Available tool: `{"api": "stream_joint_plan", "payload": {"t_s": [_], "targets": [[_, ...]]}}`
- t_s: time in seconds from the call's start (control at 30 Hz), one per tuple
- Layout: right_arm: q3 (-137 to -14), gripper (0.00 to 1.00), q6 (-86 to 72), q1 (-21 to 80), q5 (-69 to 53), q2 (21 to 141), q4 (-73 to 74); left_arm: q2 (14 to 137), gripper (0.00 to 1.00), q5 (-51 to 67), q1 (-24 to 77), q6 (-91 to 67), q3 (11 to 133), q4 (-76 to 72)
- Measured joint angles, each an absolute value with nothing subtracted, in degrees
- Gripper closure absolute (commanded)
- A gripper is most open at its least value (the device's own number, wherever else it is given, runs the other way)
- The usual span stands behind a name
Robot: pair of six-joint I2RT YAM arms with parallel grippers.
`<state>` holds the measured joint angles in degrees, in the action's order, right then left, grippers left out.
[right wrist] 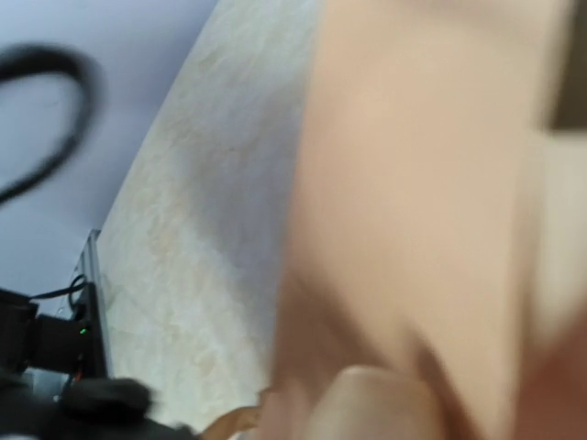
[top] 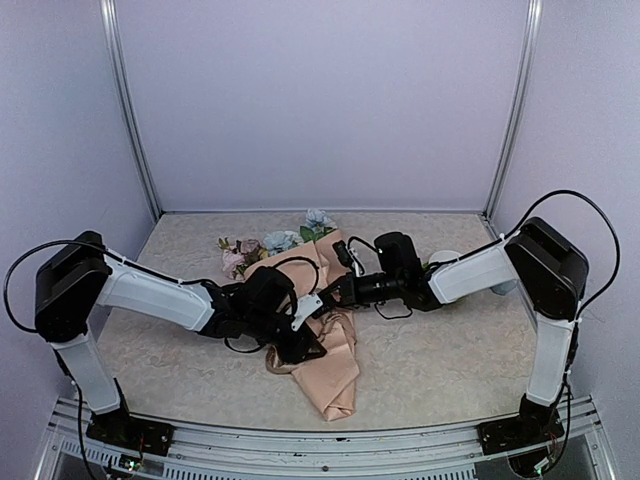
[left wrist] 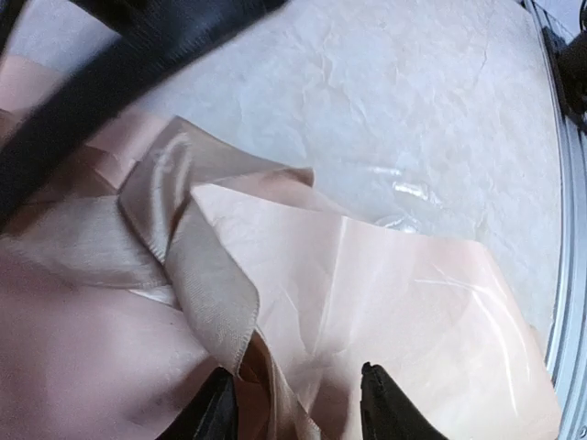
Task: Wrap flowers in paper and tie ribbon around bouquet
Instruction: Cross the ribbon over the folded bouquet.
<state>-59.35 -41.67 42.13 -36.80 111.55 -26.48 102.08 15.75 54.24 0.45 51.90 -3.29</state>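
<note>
The bouquet lies mid-table as a peach paper cone, with the flowers at its far end and the tail pointing at me. My left gripper is low over the cone's middle. In the left wrist view its fingertips stand apart, open. The beige ribbon loops across the paper and runs down between them, close to the left one. My right gripper reaches in from the right to the cone's upper part. Its wrist view is blurred and half filled with peach paper. Its fingers are hidden there.
A pale round object sits behind the right forearm. Black cables loop off both arms. The mottled tabletop is bounded by lilac walls at the back and sides. A metal rail runs along the near edge.
</note>
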Motion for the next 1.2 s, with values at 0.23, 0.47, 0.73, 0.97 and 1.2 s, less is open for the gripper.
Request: {"api": "stream_joint_plan", "payload": {"t_s": [0.23, 0.47, 0.73, 0.97, 1.2], "targets": [[-57.6, 1.00, -41.4, 40.7, -34.6, 112.1, -25.8, 96.3, 0.20, 12.8, 54.4, 1.7, 52.8, -2.0], [-57.1, 1.00, -40.8, 40.7, -33.6, 112.3, -24.6, 88.3, 0.33, 10.0, 52.8, -1.7, 52.8, 2.3], [-57.1, 1.00, -40.1, 40.7, -33.5, 112.3, -23.9, 84.7, 0.27, 5.1, 50.1, -11.0, 49.1, 11.6], [-57.1, 1.00, -39.9, 40.7, -33.6, 112.3, -23.5, 86.3, 0.58, 4.6, 49.6, -15.0, 43.6, 15.7], [-57.1, 1.00, -39.6, 40.7, -33.6, 112.3, -23.1, 86.9, 0.60, 5.0, 48.7, -15.0, 43.7, 13.0]]}}
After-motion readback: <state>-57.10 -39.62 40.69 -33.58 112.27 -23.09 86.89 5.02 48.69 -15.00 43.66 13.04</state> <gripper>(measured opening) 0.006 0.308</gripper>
